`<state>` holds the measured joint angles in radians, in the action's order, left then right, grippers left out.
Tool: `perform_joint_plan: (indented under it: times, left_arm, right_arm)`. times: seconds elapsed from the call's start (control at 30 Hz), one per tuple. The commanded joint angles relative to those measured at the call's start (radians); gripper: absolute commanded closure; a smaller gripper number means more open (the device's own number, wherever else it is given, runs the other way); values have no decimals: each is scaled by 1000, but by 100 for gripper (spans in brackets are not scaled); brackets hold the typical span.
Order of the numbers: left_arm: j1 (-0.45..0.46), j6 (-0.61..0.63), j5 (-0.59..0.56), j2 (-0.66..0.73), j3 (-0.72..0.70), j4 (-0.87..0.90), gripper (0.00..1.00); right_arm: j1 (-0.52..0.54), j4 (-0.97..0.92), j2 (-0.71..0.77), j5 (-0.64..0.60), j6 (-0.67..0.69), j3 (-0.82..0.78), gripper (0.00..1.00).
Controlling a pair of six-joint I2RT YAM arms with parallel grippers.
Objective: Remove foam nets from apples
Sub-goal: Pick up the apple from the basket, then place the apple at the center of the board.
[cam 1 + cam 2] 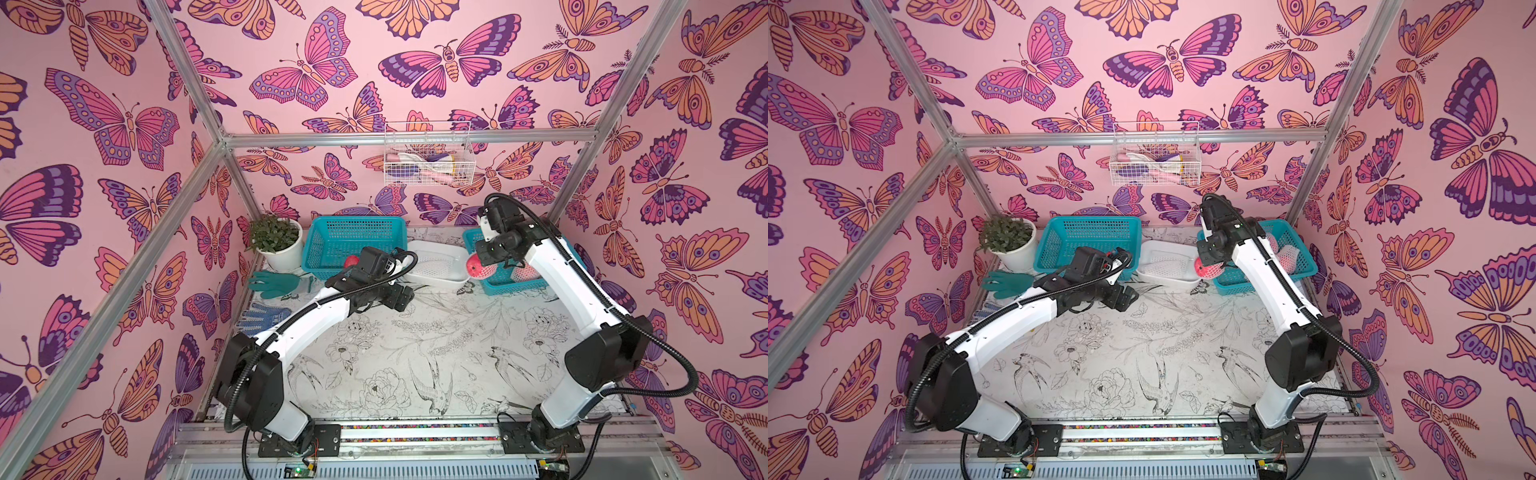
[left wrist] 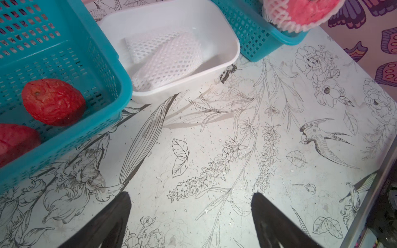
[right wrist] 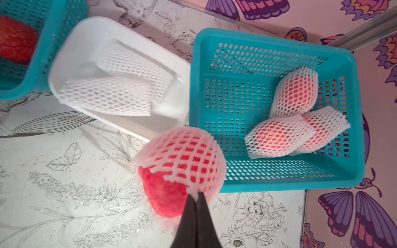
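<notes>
My right gripper (image 3: 195, 194) is shut on the edge of a foam net (image 3: 182, 146) that half covers a red apple (image 3: 165, 193). This apple (image 1: 477, 266) hangs over the table beside the right teal basket (image 3: 279, 181). Three netted apples (image 3: 294, 92) (image 3: 277, 137) (image 3: 322, 128) lie in that basket. My left gripper (image 2: 192, 199) is open above bare table, with nothing between its fingers. Two bare apples (image 2: 53, 105) (image 2: 15, 141) rest in the left teal basket (image 2: 122, 85). Empty foam nets (image 2: 169, 58) lie flat in the white tub (image 2: 235, 49) between the baskets.
At the back left stand a potted plant (image 1: 276, 241), a green glove (image 1: 272, 284) and a blue dotted glove (image 1: 262, 318). A wire basket (image 1: 428, 166) hangs on the back wall. Metal frame posts run along the table's sides.
</notes>
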<state>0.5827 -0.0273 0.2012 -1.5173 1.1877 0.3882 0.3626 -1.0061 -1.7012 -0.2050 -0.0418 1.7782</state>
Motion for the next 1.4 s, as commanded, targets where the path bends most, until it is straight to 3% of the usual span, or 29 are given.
perform_joint_plan:
  times: [0.0, 0.27, 0.6, 0.93, 1.37]
  left_arm:
    - [7, -3, -8, 42, -50, 4, 11]
    - [7, -18, -31, 158, -191, 19, 10]
    - [9, -62, -25, 188, -290, 14, 9]
    - [11, -41, -1, 116, -263, -7, 7]
    - [13, -10, 32, -47, -121, -2, 8]
  right_arm:
    - [68, 2, 31, 17, -61, -52, 100]
    - [225, 116, 69, 74, -184, -245, 100]
    - [292, 280, 31, 248, -295, -421, 100]
    - [296, 362, -16, 377, -314, -451, 100]
    - [243, 379, -54, 393, -287, -468, 100]
